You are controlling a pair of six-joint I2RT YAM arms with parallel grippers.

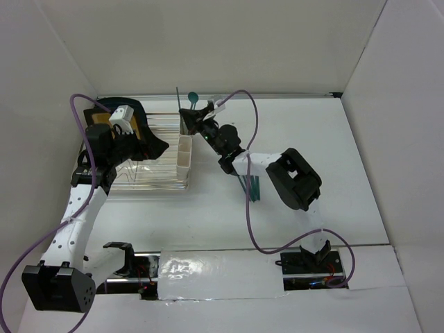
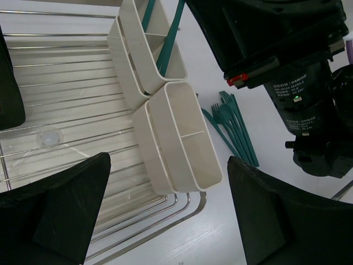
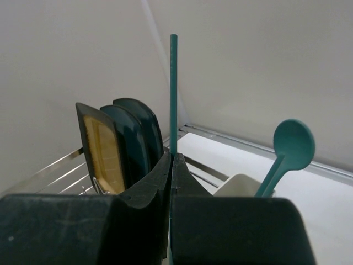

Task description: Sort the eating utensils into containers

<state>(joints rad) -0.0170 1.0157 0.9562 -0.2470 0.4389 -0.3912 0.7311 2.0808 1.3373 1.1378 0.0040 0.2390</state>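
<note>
My right gripper (image 3: 172, 157) is shut on the thin handle of a teal utensil (image 3: 173, 83), held upright over the far cream container (image 1: 187, 125); its lower end is hidden. A teal spoon (image 3: 292, 146) stands in that container (image 3: 242, 185), and teal utensils (image 2: 171, 38) show inside it in the left wrist view. The near cream container (image 2: 179, 138) shows nothing inside. Several teal utensils (image 1: 251, 186) lie on the table beside the right arm and show in the left wrist view (image 2: 231, 127). My left gripper (image 2: 171, 221) is open and empty above the rack's middle, and also shows in the top view (image 1: 156, 147).
A clear wire dish rack (image 1: 149, 177) sits at the left, the containers along its right side. Dark plates, one with a yellow centre (image 3: 102, 149), stand in the rack's back. The right arm's wrist (image 2: 276, 38) hangs close over the containers. White walls enclose the table.
</note>
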